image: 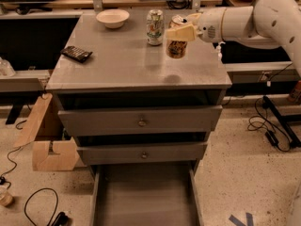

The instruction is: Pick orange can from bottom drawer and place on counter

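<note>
The orange can is held in the air above the right part of the counter, with its shadow on the grey top below it. My gripper comes in from the right and is shut on the can's upper part. The bottom drawer is pulled open at the foot of the cabinet, and its grey floor shows nothing in it.
A white-and-green can stands on the counter just left of and behind the held can. A white bowl sits at the back left and a dark flat device at the left. Two knobbed drawers stand slightly open. Cardboard leans at the cabinet's left.
</note>
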